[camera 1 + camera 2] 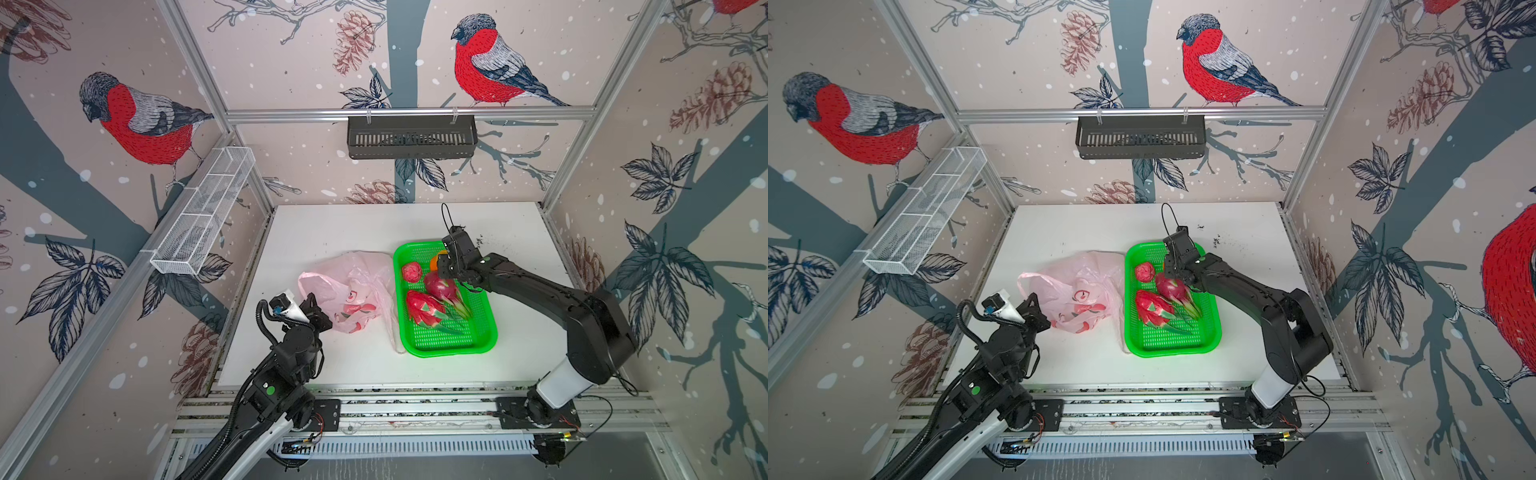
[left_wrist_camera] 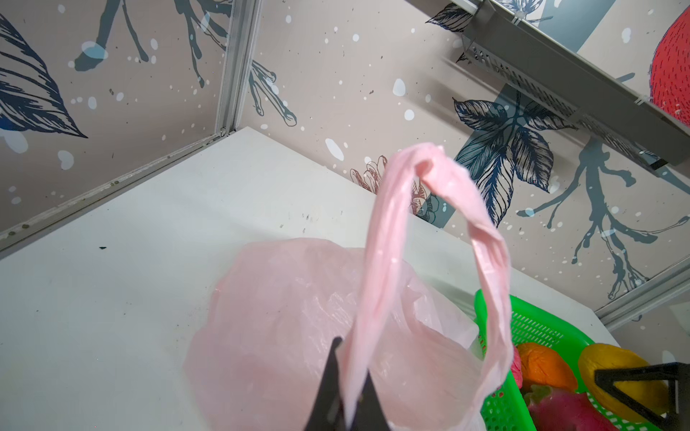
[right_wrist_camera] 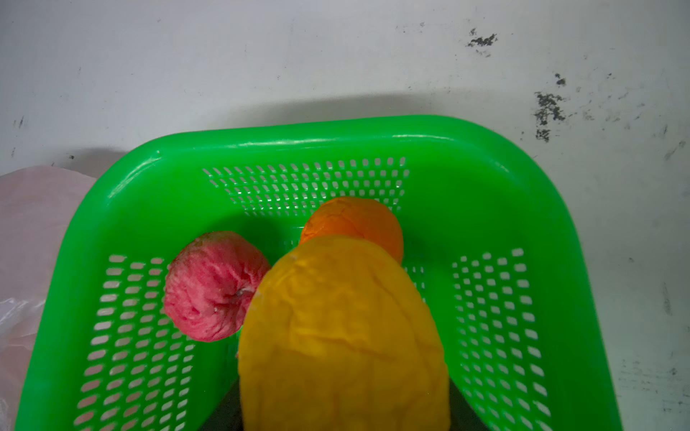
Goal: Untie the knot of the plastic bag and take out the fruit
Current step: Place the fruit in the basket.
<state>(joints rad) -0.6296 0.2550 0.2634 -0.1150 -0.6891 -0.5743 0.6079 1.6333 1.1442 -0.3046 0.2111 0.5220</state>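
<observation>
Five fruit pieces at the green basket (image 1: pixel 453 351); the plastic bag (image 1: pixel 353 282) lies slack on the white table (image 1: pixel 332 224), left of the basket and touching it.
Left gripper (image 2: pixel 349 380) is pinched tight on one pink handle loop (image 2: pixel 388 231), which stands up open. Right gripper (image 1: pixel 445 268) is half-closed around the yellow-orange ball (image 3: pixel 339 328) at the basket's far end; can't tell if the ball rests on the basket floor. Orange ball (image 3: pixel 354 220) sits just beyond it, bumpy pinkish-red ball (image 1: pixel 411 272) to its left. Two dragon fruits (image 1: pixel 422 309) (image 1: pixel 442 289) lie side by side mid-basket.
</observation>
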